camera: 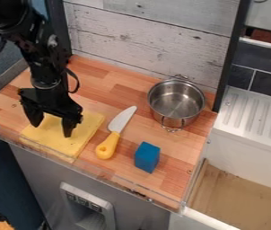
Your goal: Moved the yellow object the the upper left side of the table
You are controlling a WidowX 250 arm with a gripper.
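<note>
Perhaps the cloth point(85, 131), flat at the front left of the counter point(172, 179), could slip free if the gripper point(52, 130), its fingers parted over it, closes too high and pinches only a shallow fold.

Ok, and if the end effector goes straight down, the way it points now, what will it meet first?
Most likely the yellow cloth, which lies right under the end effector. How much gap remains, if any, is unclear from this angle.

There is one cloth point(75, 143), knife point(113, 137), pot point(176, 104) and block point(147, 157) each.
</note>
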